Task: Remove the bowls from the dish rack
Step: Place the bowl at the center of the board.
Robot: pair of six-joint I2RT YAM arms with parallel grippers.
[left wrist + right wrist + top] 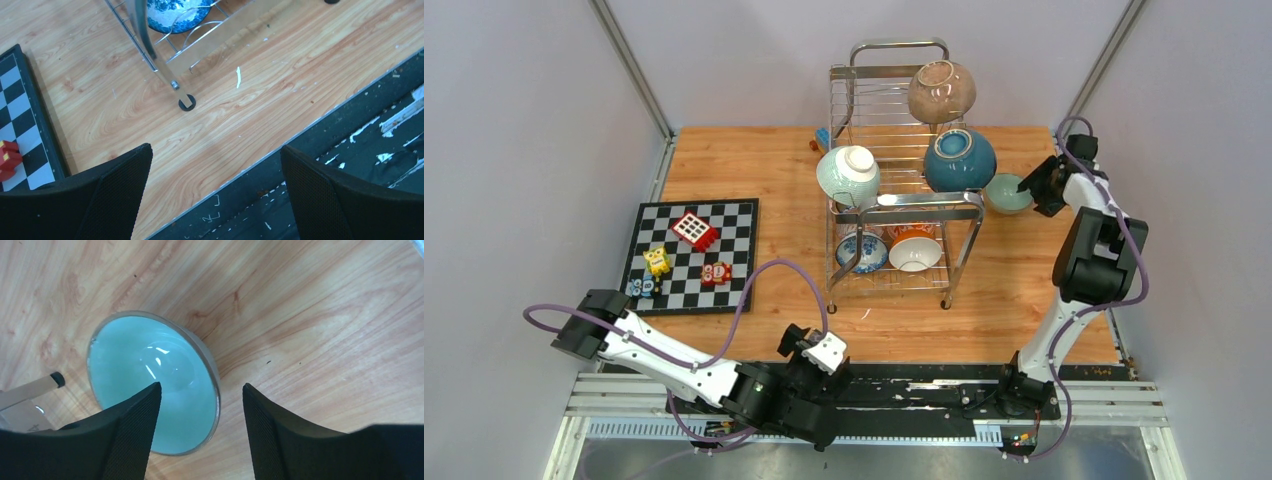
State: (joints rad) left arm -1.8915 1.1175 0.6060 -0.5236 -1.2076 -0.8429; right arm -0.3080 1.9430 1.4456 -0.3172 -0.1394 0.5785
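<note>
A mint green bowl [140, 365] sits mouth-up on the table [325, 315], just right of the dish rack [921, 205]; being round, it has no long axis. The right gripper [200, 390] hangs with its fingers apart, one over the bowl's inside and one outside, clasping nothing. The left gripper [215, 150] is spread wide and empty.

Bowls [960, 160] in rack [921, 205]; mint bowl [1007, 192] beside

We count six bowls [960, 160]: five in one rack [921, 208], one on the table [744, 160] right of it; one board [736, 216], four blocks [694, 230].
</note>
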